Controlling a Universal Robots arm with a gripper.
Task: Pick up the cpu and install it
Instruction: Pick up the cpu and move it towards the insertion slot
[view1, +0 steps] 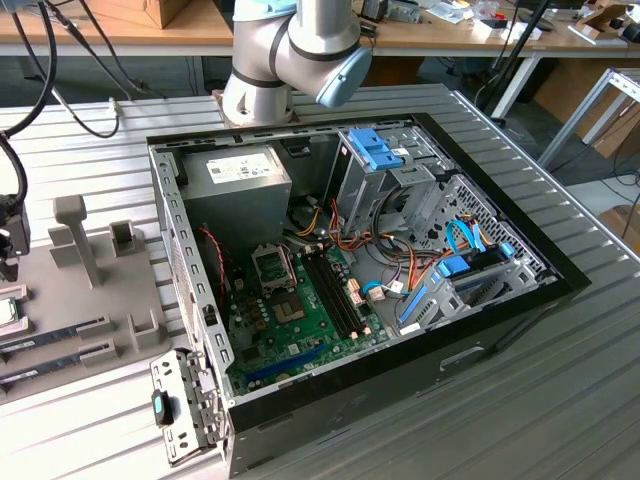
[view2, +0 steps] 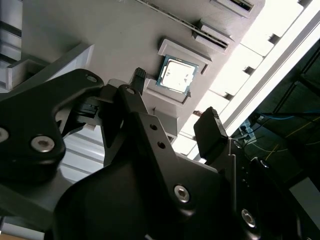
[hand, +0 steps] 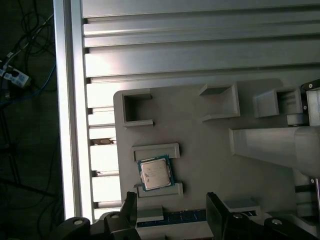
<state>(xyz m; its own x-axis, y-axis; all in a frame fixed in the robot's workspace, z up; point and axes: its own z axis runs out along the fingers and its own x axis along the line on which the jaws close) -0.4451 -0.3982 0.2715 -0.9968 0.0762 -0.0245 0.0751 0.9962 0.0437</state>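
The cpu (hand: 155, 173) is a small square chip with a silvery lid and a thin green rim. It lies flat in a pocket of the grey holder plate (hand: 200, 145), between two low ledges. In the second wrist view the cpu (view2: 176, 75) sits just beyond the black fingertips (view2: 138, 76). My gripper (hand: 171, 202) hovers over it, open, its two fingers apart and nothing between them. In the exterior view the gripper (view1: 10, 250) hangs at the left edge above the cpu (view1: 8, 312). The empty socket (view1: 272, 265) sits on the motherboard inside the open computer case (view1: 500, 330).
The grey holder plate (view1: 100, 290) carries upright posts (view1: 75, 235) and memory sticks (view1: 55, 335) beside the cpu. Inside the case are a grey power supply (view1: 245, 175), cables and blue drive brackets (view1: 380, 148). The ribbed aluminium table (view1: 560, 400) surrounds everything.
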